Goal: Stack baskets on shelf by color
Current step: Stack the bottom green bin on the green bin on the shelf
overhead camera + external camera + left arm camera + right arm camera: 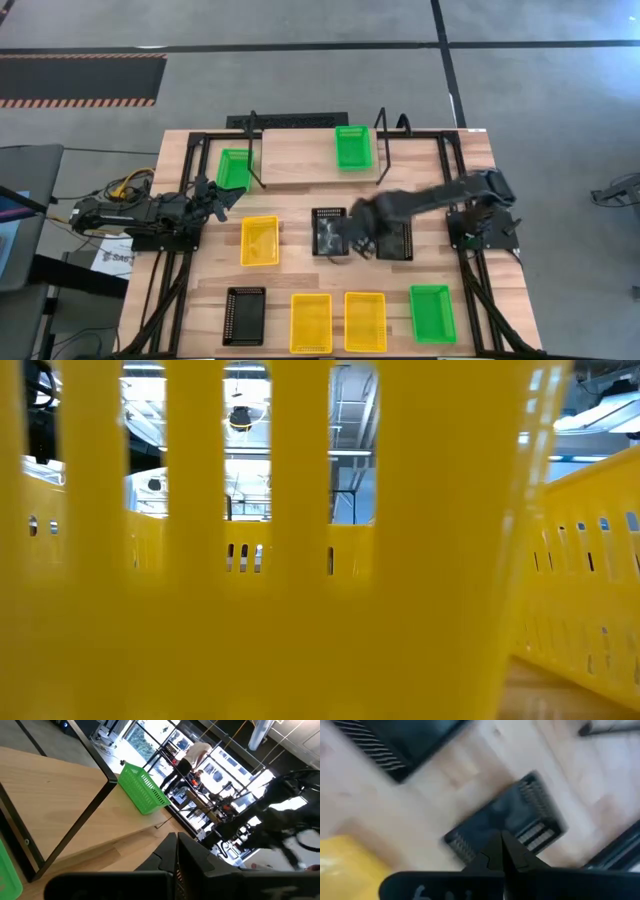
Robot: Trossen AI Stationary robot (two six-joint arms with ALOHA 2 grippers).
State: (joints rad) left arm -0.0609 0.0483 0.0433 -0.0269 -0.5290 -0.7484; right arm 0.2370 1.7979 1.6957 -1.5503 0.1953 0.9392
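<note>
Green basket (353,146) sits on the shelf (300,165); right gripper (352,240), shut and empty, passes quickly over a black basket (329,231) on the table in front of the shelf.

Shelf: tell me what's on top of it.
One green basket sits on the shelf near its right end; the rest of the board shows bare wood. Whatever lies beneath the shelf is hidden.

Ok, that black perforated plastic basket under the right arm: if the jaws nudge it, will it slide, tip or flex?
The black perforated plastic basket looks thin-walled and empty, so probably light; it would likely slide on the smooth wooden table. It sits low and wide, so tipping seems unlikely. The slotted walls may flex slightly if the right gripper, jaws shut, presses them.
</note>
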